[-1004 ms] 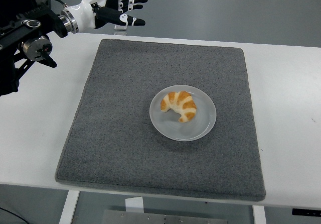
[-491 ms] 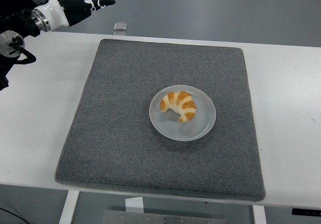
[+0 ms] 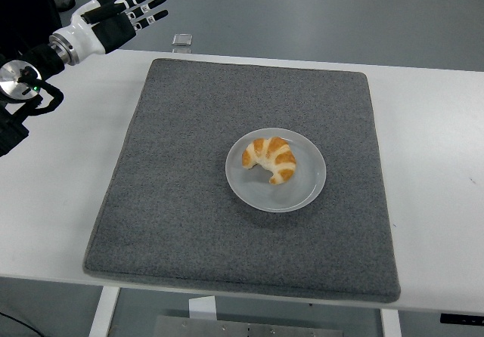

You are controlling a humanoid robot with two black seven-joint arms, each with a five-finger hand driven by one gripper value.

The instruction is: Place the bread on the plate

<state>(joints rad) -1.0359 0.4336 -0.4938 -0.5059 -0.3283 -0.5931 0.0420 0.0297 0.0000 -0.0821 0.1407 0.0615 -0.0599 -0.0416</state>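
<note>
Head view: white surface (image 3: 60, 193) spans the frame, grey floor beyond its far edge. A dark grey mat (image 3: 189, 201) covers most of the middle of the surface, roughly square, its corners rounded, and lies flat.

Plate (image 3: 302, 193): pale, round, sits on the mat slightly right of the mat's centre. Bread (image 3: 270, 159) is a croissant, golden with lighter bands, lying on the plate in the plate's upper-left half, curved with its open side facing down-left. It is fully inside the rim and nothing else touches it.

Left hand (image 3: 121, 16): top-left corner, above the surface's far-left edge, well apart from the mat and the plate. Fingers (image 3: 147, 4) are spread and extended, pointing up-right, holding nothing. White wrist section behind it, then the black arm (image 3: 23, 80) running down to the left edge, with a round metallic joint showing a small green light.

Right hand: not visible.

Small clear object (image 3: 181, 41) sits at the far edge of the surface just beyond the mat's top-left corner; too small to identify. Surface's legs and a metal frame piece show below the near edge.
</note>
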